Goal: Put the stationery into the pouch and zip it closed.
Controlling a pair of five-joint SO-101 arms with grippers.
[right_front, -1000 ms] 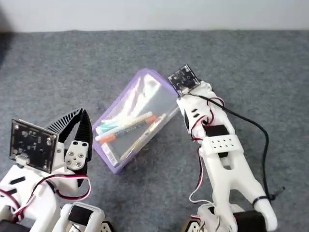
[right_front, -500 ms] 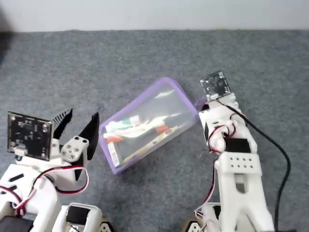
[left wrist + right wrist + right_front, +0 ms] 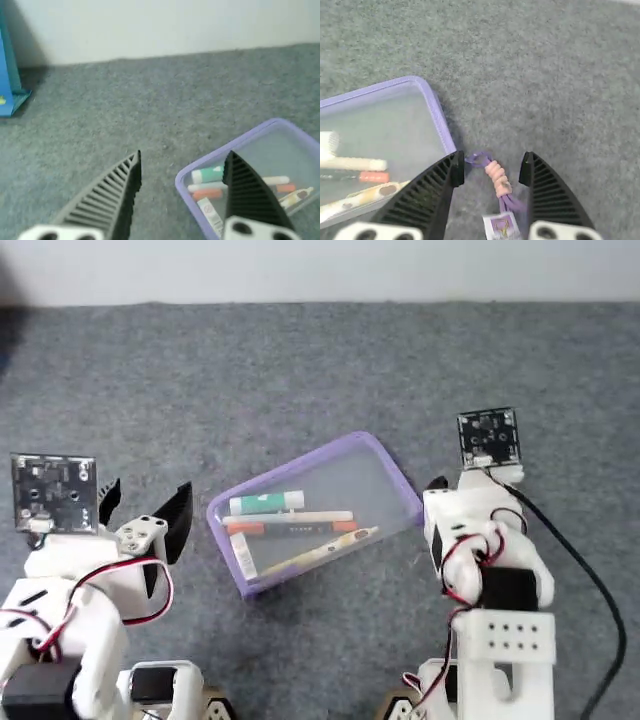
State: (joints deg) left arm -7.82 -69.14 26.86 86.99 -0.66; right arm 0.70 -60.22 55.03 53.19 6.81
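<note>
As left gripper [image 3: 184, 156] and right gripper [image 3: 492, 159] gape, a finger [image 3: 245, 190] partly hides the pouch [image 3: 287, 152].

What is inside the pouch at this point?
Through the clear pouch: a green-and-white marker, a white pen, an orange-tipped dark pen and a yellowish pen. Anything lying beneath them is covered.

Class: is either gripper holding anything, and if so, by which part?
Nothing is held. The left gripper is open beside the pouch. The right gripper is open astride the zip pull, not clamping it.
</note>
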